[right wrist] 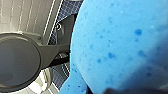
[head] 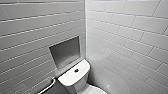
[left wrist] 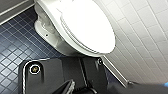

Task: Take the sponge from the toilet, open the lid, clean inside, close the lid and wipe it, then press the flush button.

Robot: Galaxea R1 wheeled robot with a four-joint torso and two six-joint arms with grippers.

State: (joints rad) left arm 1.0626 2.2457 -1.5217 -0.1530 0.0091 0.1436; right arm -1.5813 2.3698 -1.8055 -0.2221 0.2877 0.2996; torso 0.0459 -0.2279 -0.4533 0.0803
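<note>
Right claw seems clamped on the sponge; left claw's state I cannot tell, though the closed lid lies nearer that arm.

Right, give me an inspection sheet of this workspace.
surface: dark blue tiled floor
job's things: white glossy ceramic toilet, white oval plastic lid shut; bright blue porous sponge close before the right wrist camera; dark round flush button on tank top
clutter: nothing seen
claws: left, open or shut cannot be told; right nearly shut, seemingly on the sponge
cables: nothing seen
surroundings: white tiled walls, recessed grey metal niche, white grab rail
</note>
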